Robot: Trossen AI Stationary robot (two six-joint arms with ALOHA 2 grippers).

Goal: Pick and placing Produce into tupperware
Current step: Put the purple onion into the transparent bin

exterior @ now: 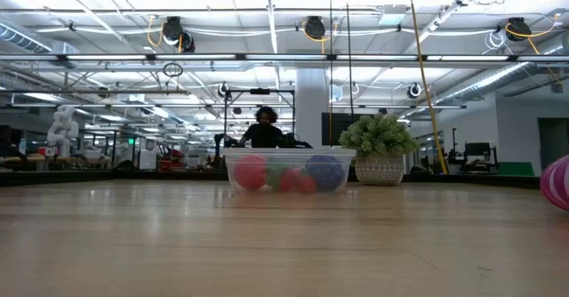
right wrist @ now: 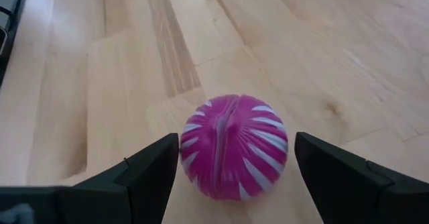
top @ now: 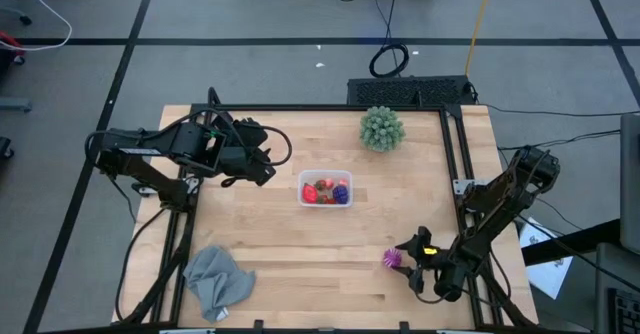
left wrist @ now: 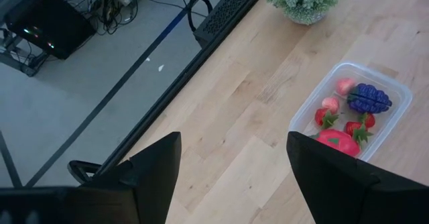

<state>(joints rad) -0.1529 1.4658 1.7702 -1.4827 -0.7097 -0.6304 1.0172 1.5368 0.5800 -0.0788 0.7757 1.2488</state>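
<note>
The clear tupperware (top: 302, 178) stands mid-table and holds red, pink and dark purple produce (left wrist: 348, 110). A striped magenta ball (right wrist: 234, 147) rests on the wood near the table's right front. My right gripper (right wrist: 236, 137) is low at the ball, open, with one finger on each side of it. My left gripper (top: 280, 162) hangs open above the table, left of the tupperware, with nothing between its fingers (left wrist: 154, 163). My right gripper comes at the striped ball slanting down from the table's right side. One finger (right wrist: 157, 163) stands right against the ball's side (right wrist: 184, 160); I cannot tell whether it touches. The other finger shows a thin gap. The ball sits on the table.
A green potted plant (top: 382, 128) sits at the far edge, behind the tupperware. A grey cloth (top: 218, 279) lies crumpled at the near left. Bare wood lies between the striped ball and the tupperware. A person shows in the room beyond the table.
</note>
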